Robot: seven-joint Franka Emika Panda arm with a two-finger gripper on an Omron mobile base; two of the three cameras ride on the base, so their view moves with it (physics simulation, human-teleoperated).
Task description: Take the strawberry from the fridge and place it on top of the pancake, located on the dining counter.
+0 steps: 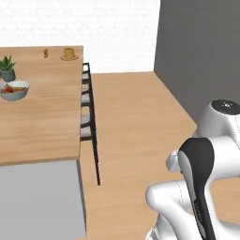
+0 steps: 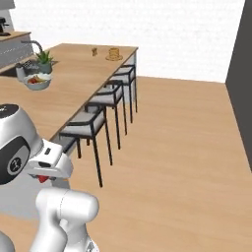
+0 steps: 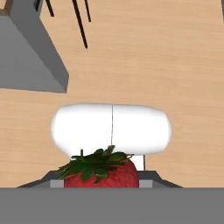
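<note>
Clenched on the strawberry (image 3: 101, 172), the end effector (image 3: 101, 181) carries the red berry with its green leafy cap at the bottom centre of the hand view, with wood floor (image 3: 144, 61) beyond it and a grey cabinet corner (image 3: 30, 52) at the upper left. In the right base view a speck of red shows under the white hand at the lower left, low and well short of the goal. Farther off, dark-legged chairs (image 2: 98, 115) line the edge of the long light-wood desk (image 2: 74, 78), which runs up toward the white wall. On that desk a bowl (image 1: 14, 90) and a potted plant (image 1: 7, 68) sit nearer, at the left edge of the left base view, and the pancake (image 1: 69, 54) lies on its plate at the far end, upper left, beside a small brown item (image 1: 45, 53). The step in hand looks like transport: it would go best with the grip kept steady, the base brought along the chair side, and the berry raised clear of chair backs and desk edge before it goes centred over the stack.
</note>
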